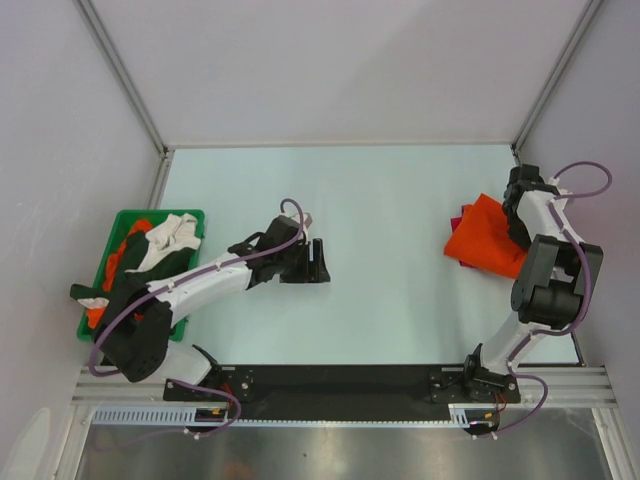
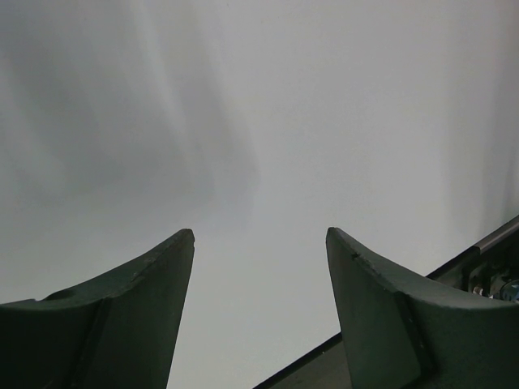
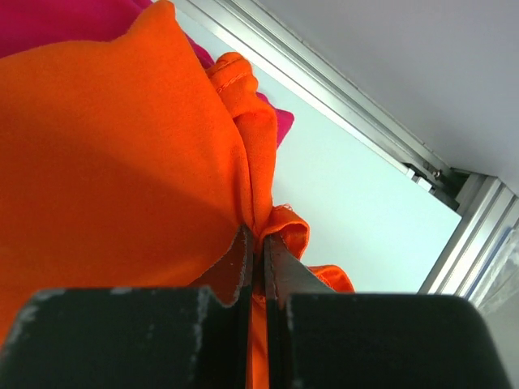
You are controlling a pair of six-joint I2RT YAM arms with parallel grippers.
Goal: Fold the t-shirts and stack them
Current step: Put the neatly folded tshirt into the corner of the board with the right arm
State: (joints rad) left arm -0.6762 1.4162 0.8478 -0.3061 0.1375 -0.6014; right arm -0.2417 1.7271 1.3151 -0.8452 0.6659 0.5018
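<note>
A folded bright orange t-shirt (image 1: pixel 485 238) lies at the right of the table on top of a magenta-red t-shirt (image 1: pixel 460 219), whose edge shows beneath it. My right gripper (image 1: pixel 514 226) is shut on the orange shirt's edge (image 3: pixel 243 186); the magenta shirt (image 3: pixel 73 20) shows behind it in the right wrist view. My left gripper (image 1: pixel 318 262) is open and empty over bare table near the middle left (image 2: pixel 259 243). More t-shirts, cream (image 1: pixel 172 240), dark green (image 1: pixel 128 272) and orange (image 1: pixel 128 240), are heaped in the green bin.
The green plastic bin (image 1: pixel 192 216) stands at the table's left edge. Metal frame posts stand at the back corners (image 1: pixel 520 150). A black base strip (image 1: pixel 340 385) runs along the near edge. The enclosure rail (image 3: pixel 340 97) is close behind the right gripper.
</note>
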